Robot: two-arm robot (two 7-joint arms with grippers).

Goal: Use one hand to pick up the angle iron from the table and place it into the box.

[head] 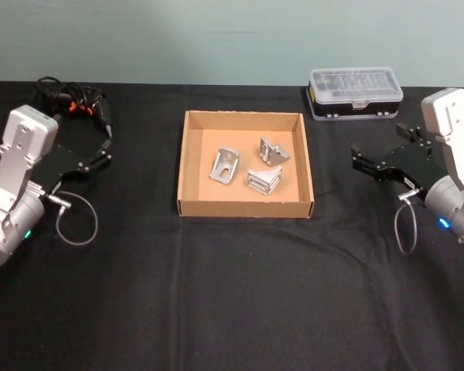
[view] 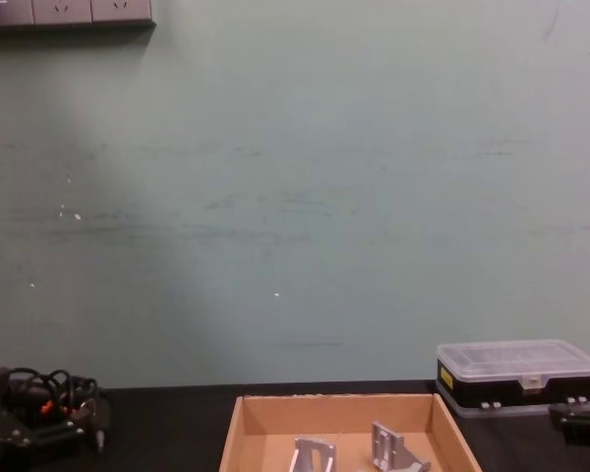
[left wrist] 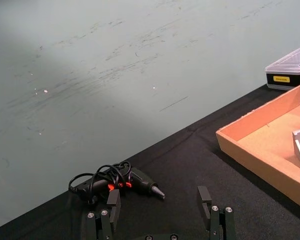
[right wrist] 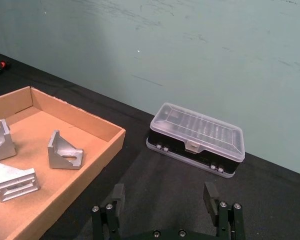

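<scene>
The black worktop (head: 232,294) carries the tan box (head: 187,166) at its centre, where three angle irons (head: 225,165) already lie, apparently finished with. Both arms sit pulled back: left pincer (head: 100,157) and right pincer (head: 363,165) gape wide, holding nothing.

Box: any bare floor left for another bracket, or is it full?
The box has bare floor along its left wall and front wall. Three angle irons crowd the middle and right. Outside, the table in front is open.
</scene>
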